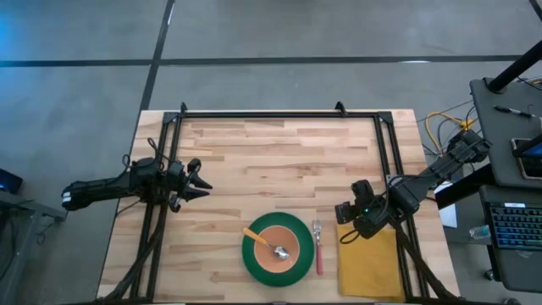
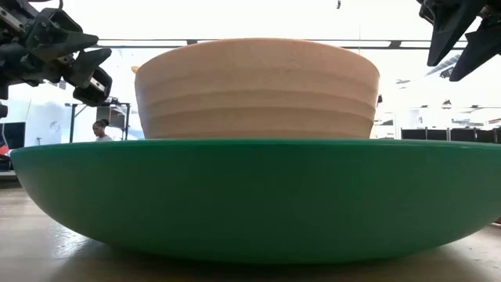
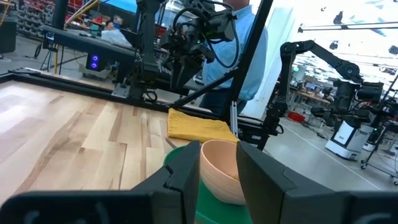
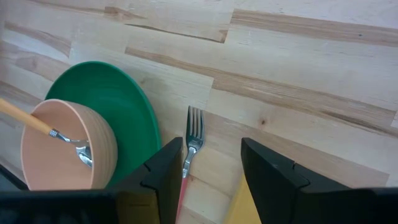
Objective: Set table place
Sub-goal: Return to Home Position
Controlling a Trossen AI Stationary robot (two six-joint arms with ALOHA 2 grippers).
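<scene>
The green plate point(image 1: 277, 252) lies on the table near its front edge, with the peach-orange bowl point(image 1: 277, 246) standing in it. The orange-handled spoon point(image 1: 265, 241) lies in the bowl, its handle leaning on the rim. The red-handled fork point(image 1: 318, 248) lies flat just right of the plate. The mustard-yellow napkin point(image 1: 370, 262) lies flat right of the fork. My right gripper point(image 1: 346, 223) hovers open above the napkin's far left corner, empty. My left gripper point(image 1: 201, 182) is open and empty at the table's left side, above the wood.
A black metal frame point(image 1: 279, 113) runs along the table's far edge and down both sides. Bare wooden planks point(image 1: 279, 161) fill the middle and far part of the table. A person in a blue shirt point(image 3: 245, 43) stands beyond the right edge.
</scene>
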